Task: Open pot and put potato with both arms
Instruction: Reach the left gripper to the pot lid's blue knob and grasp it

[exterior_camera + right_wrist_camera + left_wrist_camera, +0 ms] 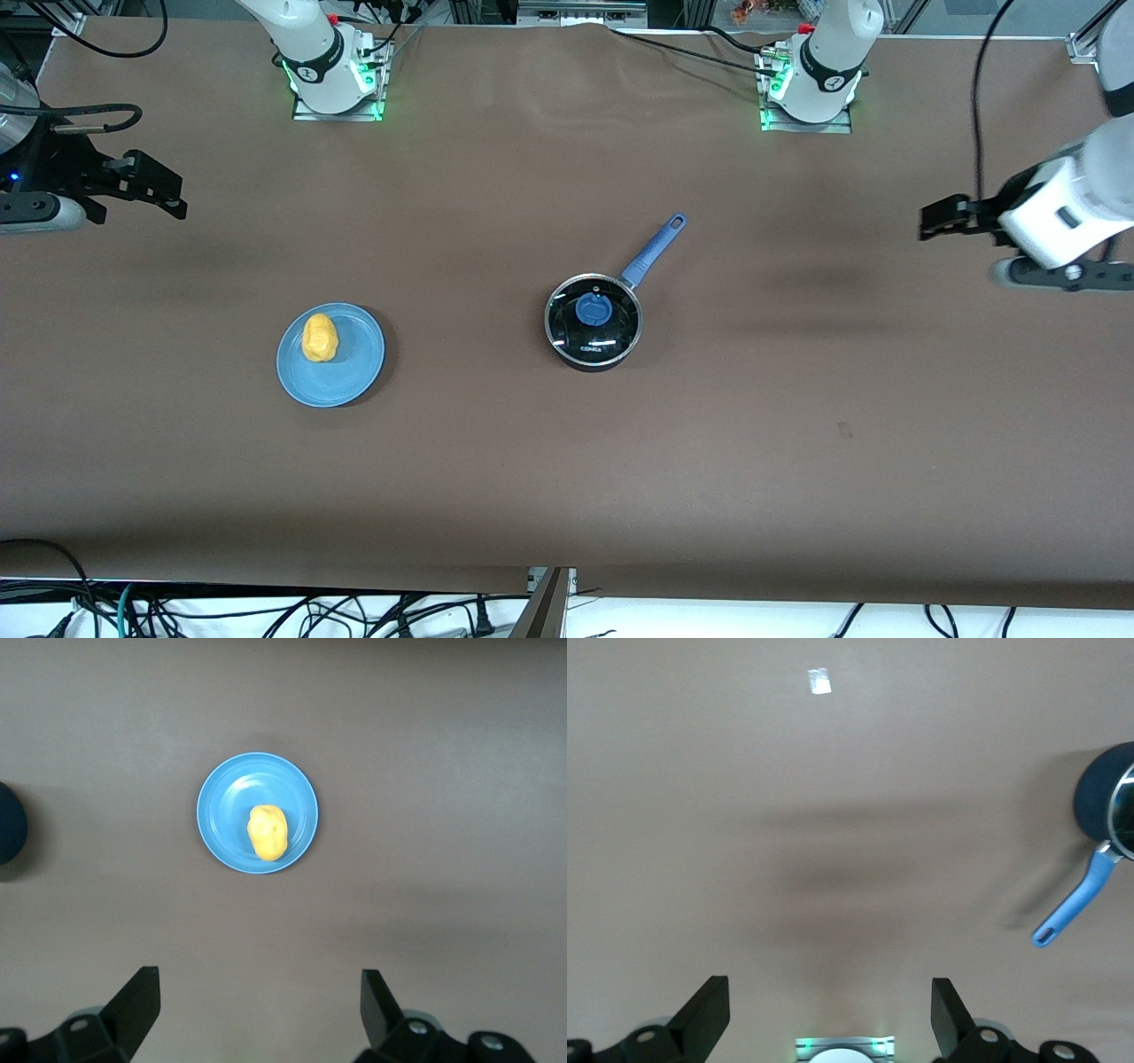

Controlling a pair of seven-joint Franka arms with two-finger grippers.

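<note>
The black pot [593, 322] stands mid-table with its glass lid [611, 330] on, blue knob [593, 310] on top, and its blue handle [654, 251] pointing toward the left arm's base. The yellow-orange potato [320, 338] lies on a blue plate [359, 359] toward the right arm's end. My right gripper [182, 199] hangs open and empty above that end of the table; its wrist view shows its open fingers [259, 988], the potato [267, 832] and the plate [226, 806]. My left gripper [923, 223] hangs open and empty above the left arm's end [830, 992], with the pot [1099, 802] off to one side.
Both arm bases [335, 84] [811, 89] stand along the edge of the brown table farthest from the front camera. A small tape mark [844, 431] lies on the table nearer the front camera than the pot. Cables hang below the table's near edge.
</note>
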